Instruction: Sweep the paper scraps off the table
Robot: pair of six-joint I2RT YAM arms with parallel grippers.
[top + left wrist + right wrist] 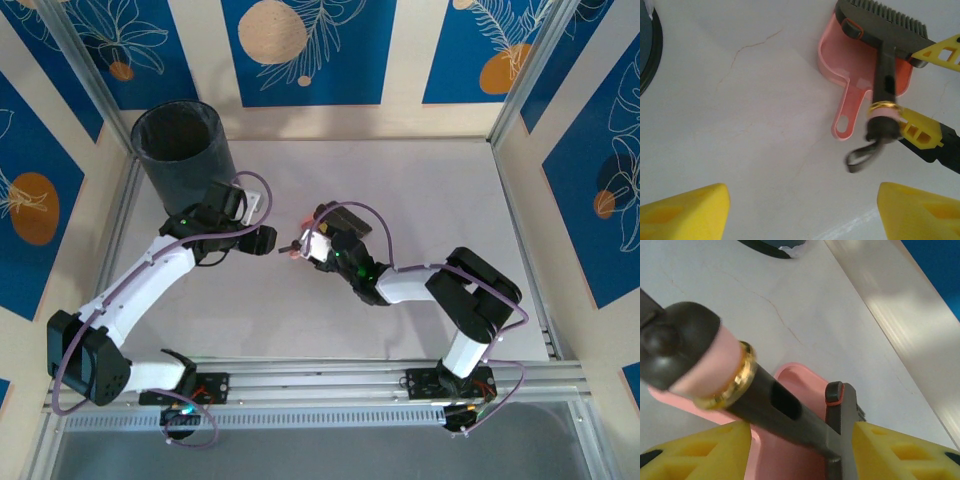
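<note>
Your right gripper (801, 429) sits over the pan (826, 60), near the middle of the table (750, 125), a touch toward 9 o'clock. Its fingers (695, 452) stand apart on either side of the brush (883, 75) handle. The right wrist view shows a strip of pan between one finger and the handle, so this reads as a straddle, not a clamp. The brush lies across the pan's bowl with its head at the far lip and its looped end hanging past the near edge.

Your left gripper (264, 240) waits at 9 o'clock of the pan, well above the table. Its fingers (690, 212) are spread wide with nothing between them. The pan's handle points back toward it, with bare table between. The bin (180, 150) stands at 11 o'clock from the pan, near the table's far left corner.

You cannot tell where the scraps are. The brush covers most of the bowl, and the table around the pan shows only faint hairline marks.

My read is that the sweeping is done or nearly so. The step in hand looks like parting from the brush so the pan can be carried off.

Next, lift the right gripper straight up without dragging the brush or nudging the pan. Decide whether the brush rides on the pan or is set aside, since a loose brush could roll off in transit. Then bring the left gripper in toward 3 o'clock and close on the pan's handle. Keep the pan level until it is over the bin.
</note>
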